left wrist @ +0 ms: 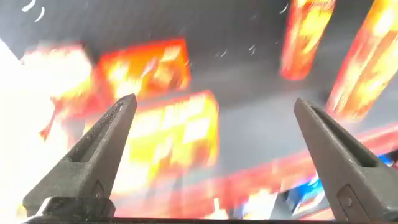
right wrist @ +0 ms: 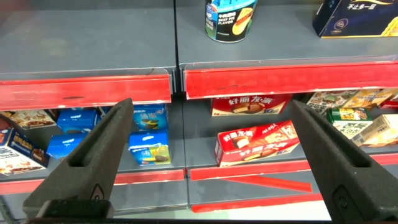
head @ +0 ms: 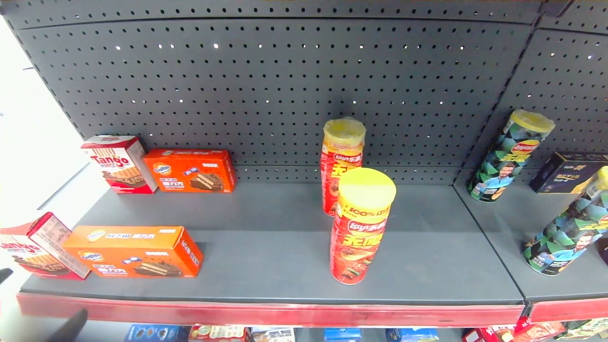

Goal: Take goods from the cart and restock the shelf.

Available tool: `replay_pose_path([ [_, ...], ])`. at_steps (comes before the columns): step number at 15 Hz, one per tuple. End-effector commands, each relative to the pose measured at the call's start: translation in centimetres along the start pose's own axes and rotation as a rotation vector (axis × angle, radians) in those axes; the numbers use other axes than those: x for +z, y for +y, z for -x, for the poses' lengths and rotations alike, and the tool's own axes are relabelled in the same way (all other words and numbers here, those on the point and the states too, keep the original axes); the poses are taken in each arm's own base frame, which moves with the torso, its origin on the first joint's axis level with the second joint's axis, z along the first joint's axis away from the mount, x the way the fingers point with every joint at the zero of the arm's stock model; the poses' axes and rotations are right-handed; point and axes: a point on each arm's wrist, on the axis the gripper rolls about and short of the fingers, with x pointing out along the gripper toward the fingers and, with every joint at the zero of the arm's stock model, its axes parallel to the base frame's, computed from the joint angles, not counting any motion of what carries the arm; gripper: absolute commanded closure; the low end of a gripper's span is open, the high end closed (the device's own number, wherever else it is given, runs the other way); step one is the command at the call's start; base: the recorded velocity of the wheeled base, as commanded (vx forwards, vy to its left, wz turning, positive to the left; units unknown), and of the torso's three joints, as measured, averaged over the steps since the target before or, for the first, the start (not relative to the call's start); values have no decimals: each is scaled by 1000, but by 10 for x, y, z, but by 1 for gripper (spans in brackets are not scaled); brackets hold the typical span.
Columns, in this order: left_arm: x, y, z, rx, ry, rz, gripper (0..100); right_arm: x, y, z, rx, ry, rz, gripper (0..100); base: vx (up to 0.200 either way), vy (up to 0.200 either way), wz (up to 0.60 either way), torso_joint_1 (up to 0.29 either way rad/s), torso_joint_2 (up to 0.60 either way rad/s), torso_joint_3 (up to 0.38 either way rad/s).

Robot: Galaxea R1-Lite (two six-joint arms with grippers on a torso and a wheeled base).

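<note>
Left gripper (left wrist: 214, 102): fingers spread wide, nothing between them; it faces the left part of the shelf (head: 285, 247), just off the front edge, with an orange box ahead of it. Right gripper (right wrist: 211, 104): likewise spread and unloaded; it sits lower, facing the lower shelves (right wrist: 93, 180).

Shelf contents, left to right: two wafer boxes (head: 118, 164); two orange boxes (head: 133, 251); two red cans (head: 362, 228). Each kind forms a front-and-back file, one item near the edge and one near the back panel; this appears intended to keep like with like and the print toward the aisle. The cans stand upright on their bases, lids up, probably because a can on its side would roll. Bare deck lies between boxes and cans, and right of the cans; judgement: room for more stock.

Adjoining bay, right: green cans (head: 510, 156) and a dark box (head: 565, 172). The lower shelves hold blue boxes (right wrist: 146, 134) and red boxes (right wrist: 255, 143).

Judgement: with both grippers unloaded, the next item has yet to be picked up.
</note>
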Motion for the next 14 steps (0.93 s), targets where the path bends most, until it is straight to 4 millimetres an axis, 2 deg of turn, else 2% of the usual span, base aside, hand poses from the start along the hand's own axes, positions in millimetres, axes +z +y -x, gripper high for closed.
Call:
replay_pose_path([
  [1,-45,-12,44,143,-16,-24,0,0,0,0,0,1,0,0,0,0,0,0,0,0],
  [3,-64,-17,55,111,48,-22,0,0,0,0,0,1,0,0,0,0,0,0,0,0],
  [4,-68,-18,59,80,36,-7,0,0,0,0,0,1,0,0,0,0,0,0,0,0],
  [9,-67,-18,59,84,27,1,0,0,0,0,0,1,0,0,0,0,0,0,0,0],
  [12,-67,-18,59,94,24,112,0,0,0,0,0,0,0,0,0,0,0,0,0,0],
  [14,-76,-12,61,376,129,65,0,0,0,0,0,0,0,0,0,0,0,0,0,0],
])
